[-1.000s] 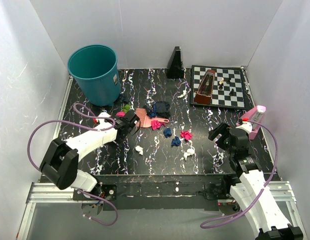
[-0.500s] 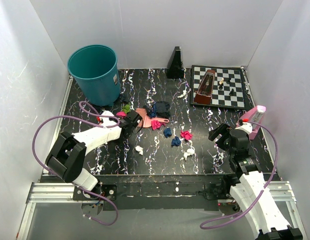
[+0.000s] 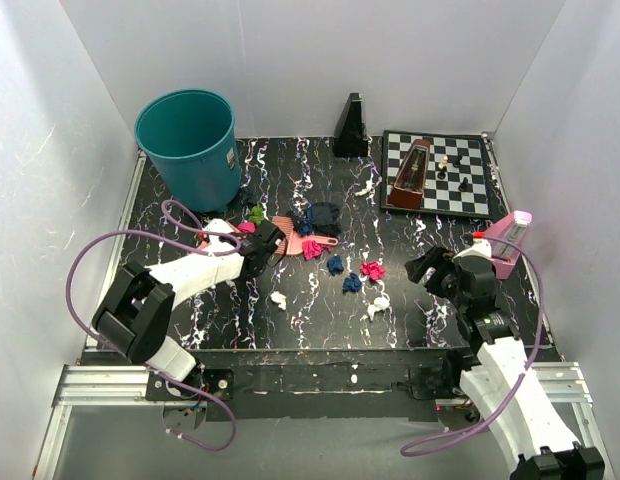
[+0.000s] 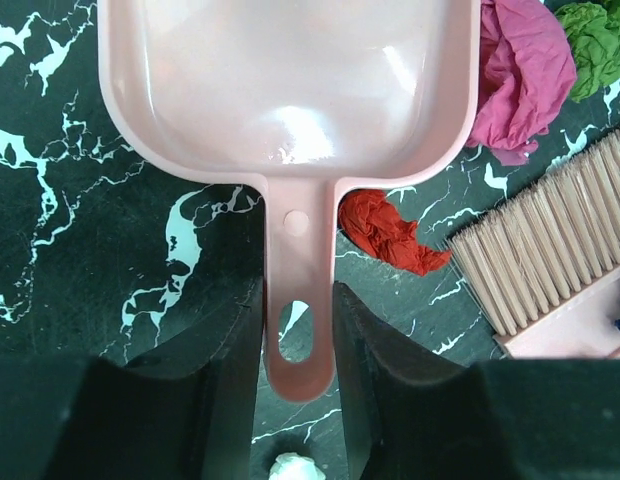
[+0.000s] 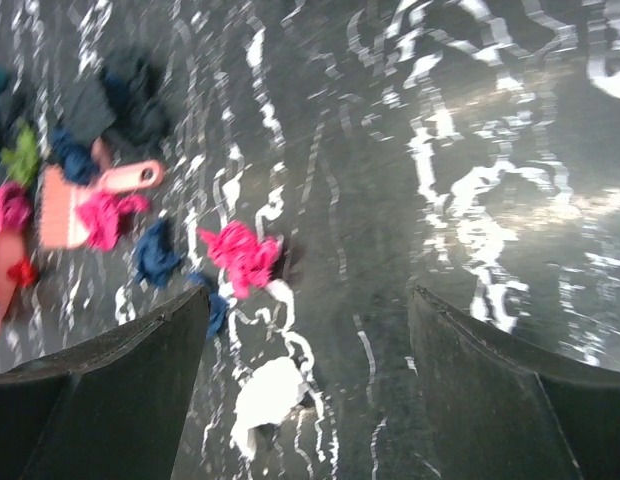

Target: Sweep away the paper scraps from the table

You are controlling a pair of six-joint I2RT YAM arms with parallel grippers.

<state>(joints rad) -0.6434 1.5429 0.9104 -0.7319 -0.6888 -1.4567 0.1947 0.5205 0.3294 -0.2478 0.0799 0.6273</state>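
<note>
White panels wall the black marbled table (image 3: 320, 320), where the paper scraps (image 3: 371, 269) lie scattered around its middle, between a teal bin (image 3: 190, 140) and a chessboard (image 3: 472, 150). On the near left, the left gripper (image 4: 298, 305) is clenched on the handle of a pink dustpan (image 4: 290, 90), a finger pressed to each side; a red wad (image 4: 390, 232) lies just beside the pan, near a brush (image 4: 550, 255). The right gripper (image 5: 310, 300) hangs over the table with fingers spread wide, holding nothing
</note>
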